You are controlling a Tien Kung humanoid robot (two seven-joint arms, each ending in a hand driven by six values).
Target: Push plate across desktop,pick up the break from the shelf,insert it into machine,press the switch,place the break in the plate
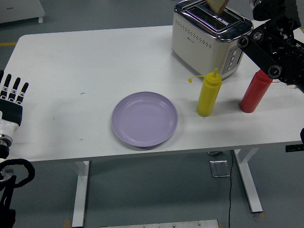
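We see a slice of bread at the very top of the head view, hanging just above the slots of the silver toaster, which stands at the far right part of the white table; only the lower part of the slice shows, the rest is cut off by the picture's edge, and we cannot tell what holds it there or whether it touches the toaster. The toaster's lever and buttons face right, toward the robot's right arm, whose black links cross in from the right edge above the table and run up toward the top right corner; its hand lies outside what we can make out, so we cannot tell how its fingers stand. Just in front of the toaster stands a yellow squeeze bottle, upright, and to its right a red squeeze bottle, also upright, its top partly hidden behind the arm. Further toward us, left of the yellow bottle and apart from it, a lilac plate lies flat near the table's front edge. At the far left edge the left hand rests over the table's border, fingers straight and pointing away from us, holding nothing.
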